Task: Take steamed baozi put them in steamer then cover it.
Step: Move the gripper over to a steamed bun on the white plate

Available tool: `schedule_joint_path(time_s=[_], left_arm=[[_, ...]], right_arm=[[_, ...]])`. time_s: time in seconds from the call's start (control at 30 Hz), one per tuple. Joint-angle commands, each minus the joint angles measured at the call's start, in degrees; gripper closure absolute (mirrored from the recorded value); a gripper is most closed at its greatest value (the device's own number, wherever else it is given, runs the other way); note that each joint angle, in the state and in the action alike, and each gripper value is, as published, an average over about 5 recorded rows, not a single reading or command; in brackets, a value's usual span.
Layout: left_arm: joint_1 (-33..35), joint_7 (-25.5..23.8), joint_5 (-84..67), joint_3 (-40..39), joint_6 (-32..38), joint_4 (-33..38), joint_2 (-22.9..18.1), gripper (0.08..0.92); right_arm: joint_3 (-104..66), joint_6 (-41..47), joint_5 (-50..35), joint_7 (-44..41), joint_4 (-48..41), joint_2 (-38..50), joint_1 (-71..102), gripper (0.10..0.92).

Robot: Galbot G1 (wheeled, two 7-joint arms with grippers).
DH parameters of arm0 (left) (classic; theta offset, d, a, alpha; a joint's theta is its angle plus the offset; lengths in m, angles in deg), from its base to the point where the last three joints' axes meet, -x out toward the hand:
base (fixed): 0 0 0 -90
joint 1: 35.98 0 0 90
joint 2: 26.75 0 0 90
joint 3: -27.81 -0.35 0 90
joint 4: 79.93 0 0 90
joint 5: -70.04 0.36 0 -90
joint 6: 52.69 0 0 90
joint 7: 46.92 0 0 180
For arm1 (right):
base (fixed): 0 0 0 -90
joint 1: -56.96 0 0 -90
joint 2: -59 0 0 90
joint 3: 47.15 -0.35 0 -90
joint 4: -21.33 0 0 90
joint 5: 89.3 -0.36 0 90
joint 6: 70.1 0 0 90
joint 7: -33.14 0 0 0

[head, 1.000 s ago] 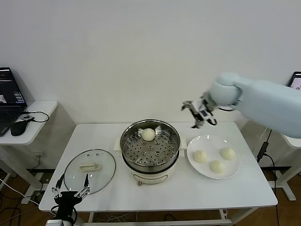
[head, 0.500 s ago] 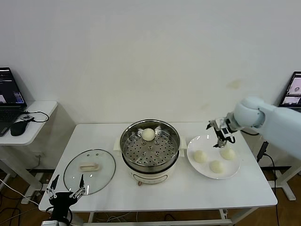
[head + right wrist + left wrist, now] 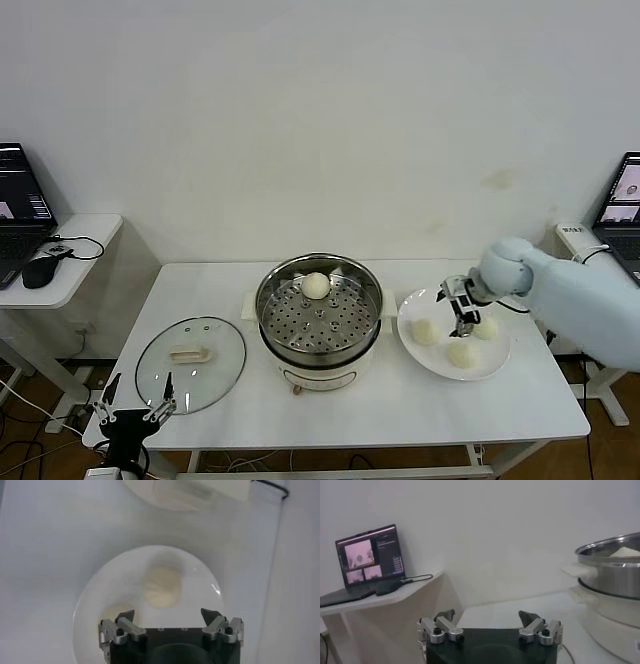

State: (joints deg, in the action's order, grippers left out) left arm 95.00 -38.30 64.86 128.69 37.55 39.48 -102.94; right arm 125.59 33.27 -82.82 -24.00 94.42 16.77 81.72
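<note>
One baozi (image 3: pixel 316 285) is placed in the steamer (image 3: pixel 320 312); three remain on the plate (image 3: pixel 495 365) beneath the spread right hand (image 3: pixel 462 309); the cover (image 3: pixel 190 363) lies unused on the table (image 3: pixel 400 410); the left hand (image 3: pixel 133 415) is parked low, fingers apart.

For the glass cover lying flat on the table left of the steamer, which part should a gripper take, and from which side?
Take the cover by its cream-white bar handle, coming straight down from above. The lid lies flat with the handle facing up at its centre, so the raised bar is probably the only graspable part; the metal rim rests on the table. The left gripper, open, is at the table's front edge just below it.
</note>
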Motion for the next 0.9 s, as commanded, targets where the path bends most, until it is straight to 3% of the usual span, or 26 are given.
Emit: schedule_joint_path(time_s=[0.03,0.7,0.9], left_arm=[[0.0,0.0,-0.1,0.2,0.0,-0.3,0.0,0.177],[-1.3,0.1,-0.3,0.0,-0.4,-0.8,0.2,0.177],[-1.4,0.1,-0.3,-0.1,-0.4,-1.1,0.1,0.177]], right_arm=[[-2.4,-0.5,1.5,-0.4,-5.1,-4.1,3.8,0.202],[-5.7,-2.6,6.0,1.5,-14.0,-9.7,6.8,0.207],[-5.8,-2.5,5.8,1.8,-14.4,-10.2,6.7,0.293]])
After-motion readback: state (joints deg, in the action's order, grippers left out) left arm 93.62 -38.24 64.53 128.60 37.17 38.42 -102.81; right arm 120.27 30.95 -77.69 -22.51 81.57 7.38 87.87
